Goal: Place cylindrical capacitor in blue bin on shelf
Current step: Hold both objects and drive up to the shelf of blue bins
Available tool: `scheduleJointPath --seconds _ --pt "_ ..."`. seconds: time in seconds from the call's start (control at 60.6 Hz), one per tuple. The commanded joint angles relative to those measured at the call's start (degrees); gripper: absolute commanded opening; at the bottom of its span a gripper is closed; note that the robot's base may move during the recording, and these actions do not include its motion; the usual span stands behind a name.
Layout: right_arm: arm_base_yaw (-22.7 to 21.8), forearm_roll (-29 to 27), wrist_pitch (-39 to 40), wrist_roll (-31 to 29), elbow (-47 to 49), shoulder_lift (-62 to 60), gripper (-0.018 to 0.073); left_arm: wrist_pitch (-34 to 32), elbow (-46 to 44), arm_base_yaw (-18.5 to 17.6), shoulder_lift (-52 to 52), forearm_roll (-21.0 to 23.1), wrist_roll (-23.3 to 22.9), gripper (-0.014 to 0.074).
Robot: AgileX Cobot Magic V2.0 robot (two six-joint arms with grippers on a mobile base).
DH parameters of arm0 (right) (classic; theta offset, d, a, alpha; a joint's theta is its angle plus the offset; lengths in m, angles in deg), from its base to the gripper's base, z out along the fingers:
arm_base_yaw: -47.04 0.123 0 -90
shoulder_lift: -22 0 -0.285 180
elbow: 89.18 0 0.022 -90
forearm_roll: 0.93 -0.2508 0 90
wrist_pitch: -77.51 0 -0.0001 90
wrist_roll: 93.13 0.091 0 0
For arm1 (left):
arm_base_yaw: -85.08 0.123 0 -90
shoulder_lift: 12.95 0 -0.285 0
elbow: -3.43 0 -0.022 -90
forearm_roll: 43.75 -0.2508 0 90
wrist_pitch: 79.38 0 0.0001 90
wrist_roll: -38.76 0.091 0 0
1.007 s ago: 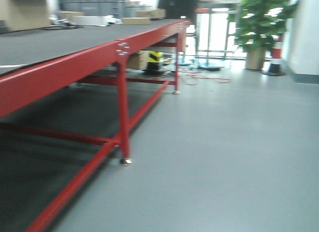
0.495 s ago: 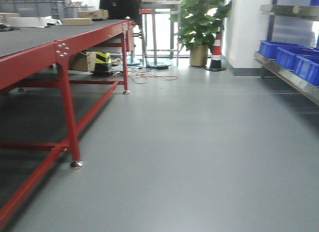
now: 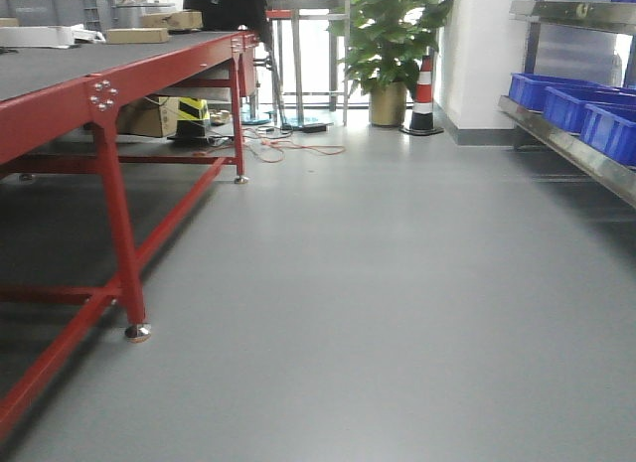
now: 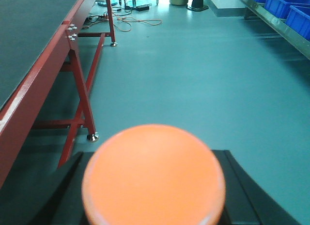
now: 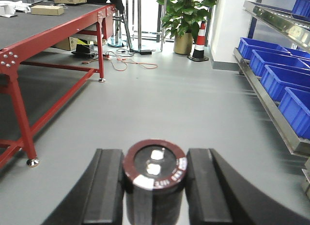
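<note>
Since our base swung rightward over the last second, the front view no longer fills with the red table (image 3: 60, 109). The shelf (image 3: 571, 149) and its blue bins (image 3: 608, 132) have come into sight at the right edge. We judge this to be the transit step: the goal is now visible but well apart from us, so the placing itself has not begun.

Our right gripper (image 5: 155, 186) is clamped on the capacitor (image 5: 154, 179), a finger pressing each side. It stands upright with its terminals facing up, so the task's thing is in our hold and not yet in any bin.

Our left gripper (image 4: 154, 186) has an orange disc (image 4: 154, 174) filling the space between its dark fingers. The disc hides the contact, so we cannot tell whether that gripper is pinching it.

The grey floor (image 3: 378, 283) between us and the shelf lies open. Farther back are a potted plant (image 3: 393, 35), a striped cone (image 3: 424, 94) and loose cables (image 3: 288, 144) near the table's far leg. None of these lies on the line to the bins. What we should mind, in our judgement, is the shelf's jutting front rail and the upper tier above the bins when the arm reaches in.
</note>
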Motion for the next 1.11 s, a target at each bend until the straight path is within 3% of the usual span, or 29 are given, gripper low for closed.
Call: scheduleJointPath --seconds 0.0,1.09 --pt "0.0 0.17 1.82 -0.17 0.21 -0.23 -0.0132 -1.62 -0.24 -0.4 -0.44 -0.09 0.0 -0.0111" --pt "0.0 0.17 1.94 -0.17 0.21 -0.23 -0.0132 -1.62 -0.24 -0.4 -0.44 -0.09 0.0 -0.0111"
